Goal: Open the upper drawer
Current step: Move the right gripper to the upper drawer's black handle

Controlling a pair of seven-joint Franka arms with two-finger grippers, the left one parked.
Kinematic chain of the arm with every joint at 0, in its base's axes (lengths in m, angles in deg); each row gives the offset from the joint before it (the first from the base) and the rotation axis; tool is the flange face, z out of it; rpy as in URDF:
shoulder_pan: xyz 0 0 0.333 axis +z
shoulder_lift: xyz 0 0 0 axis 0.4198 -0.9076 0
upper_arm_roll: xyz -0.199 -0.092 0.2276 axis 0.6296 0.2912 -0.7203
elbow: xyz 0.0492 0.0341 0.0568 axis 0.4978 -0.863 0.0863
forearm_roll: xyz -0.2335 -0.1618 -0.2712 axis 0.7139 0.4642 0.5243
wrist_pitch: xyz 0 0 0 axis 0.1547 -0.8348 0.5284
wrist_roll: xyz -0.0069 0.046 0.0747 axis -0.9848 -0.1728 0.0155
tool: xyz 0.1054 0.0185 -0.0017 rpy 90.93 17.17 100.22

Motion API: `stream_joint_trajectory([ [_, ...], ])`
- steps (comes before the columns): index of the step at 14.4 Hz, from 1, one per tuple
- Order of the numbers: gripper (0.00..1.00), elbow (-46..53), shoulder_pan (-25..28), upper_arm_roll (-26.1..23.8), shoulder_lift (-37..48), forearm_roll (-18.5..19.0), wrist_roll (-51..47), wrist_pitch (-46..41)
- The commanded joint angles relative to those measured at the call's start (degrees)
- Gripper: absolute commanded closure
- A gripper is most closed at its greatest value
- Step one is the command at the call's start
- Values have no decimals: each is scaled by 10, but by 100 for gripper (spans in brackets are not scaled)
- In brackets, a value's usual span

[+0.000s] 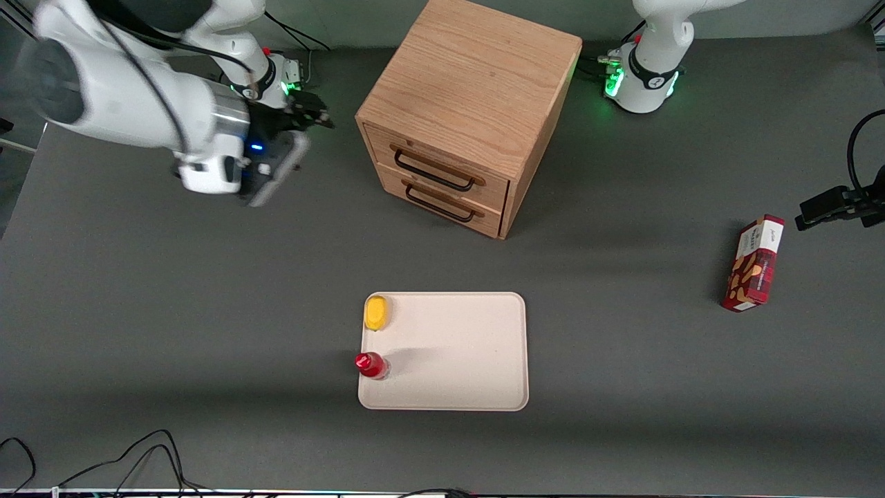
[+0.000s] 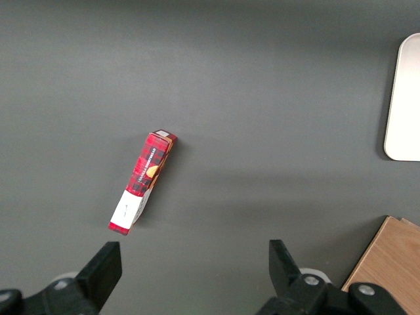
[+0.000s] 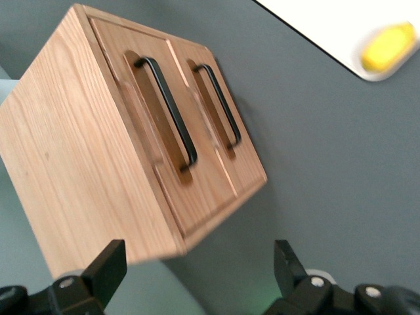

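Note:
The wooden cabinet (image 1: 477,83) stands at the back middle of the table, with both drawers shut. The upper drawer (image 1: 442,160) has a thin black wire handle (image 1: 432,171); the identical lower drawer (image 1: 449,202) sits under it. My gripper (image 1: 273,176) hovers above the table beside the cabinet, toward the working arm's end, well apart from the drawer fronts. In the right wrist view the gripper (image 3: 197,269) is open and empty, and the upper drawer (image 3: 141,131) with its handle (image 3: 169,115) lies ahead of it, next to the lower drawer's handle (image 3: 220,105).
A cream tray (image 1: 484,387) lies nearer the front camera than the cabinet, with a yellow object (image 1: 376,312) and a red bottle (image 1: 370,364) on it. A red snack box (image 1: 753,264) lies toward the parked arm's end. Cables run along the front edge.

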Motion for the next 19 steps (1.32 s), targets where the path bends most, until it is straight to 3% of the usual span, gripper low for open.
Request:
stream_joint_trajectory([
  [1, 0, 34, -2, -30, -79, -7, 91, 30],
  [9, 0, 17, 10, -94, -178, -2, 100, 153],
  [19, 0, -34, 28, -109, -195, 11, 100, 230],
])
